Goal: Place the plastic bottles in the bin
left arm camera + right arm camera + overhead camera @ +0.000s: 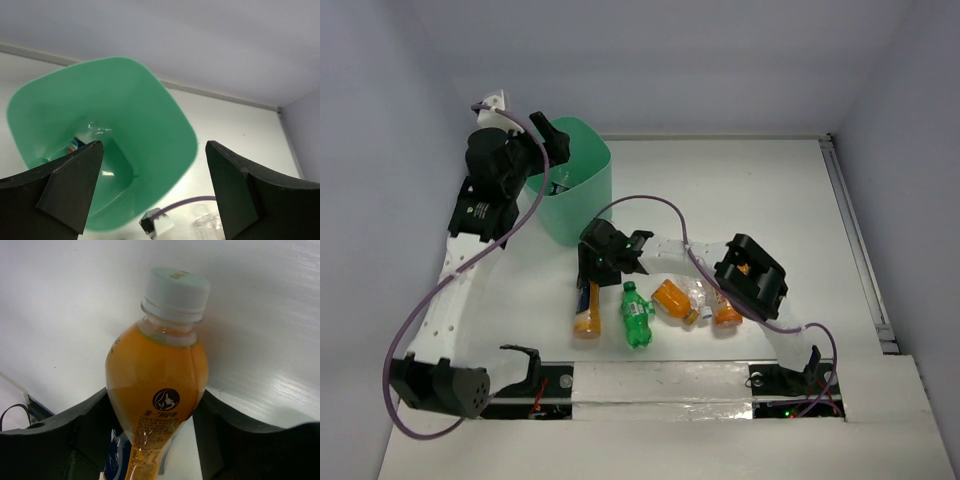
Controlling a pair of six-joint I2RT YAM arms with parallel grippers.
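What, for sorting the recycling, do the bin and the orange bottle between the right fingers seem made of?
Bin: likely plastic, mint green, smooth with a soft sheen; light glows through its walls. Orange bottle: probably clear plastic, the orange drink showing through, with a glossy film label. Its cap: opaque pale plastic.

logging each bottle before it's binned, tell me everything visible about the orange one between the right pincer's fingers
The orange bottle is clear plastic filled to the neck with orange drink, with a pale cap and a collar ring below it. Its wrap shows a round black logo and blue lower down. It lies on its side on the white table, cap away from the arm bases. The right pincer straddles its body, fingers close against both sides; whether they clamp it is unclear.
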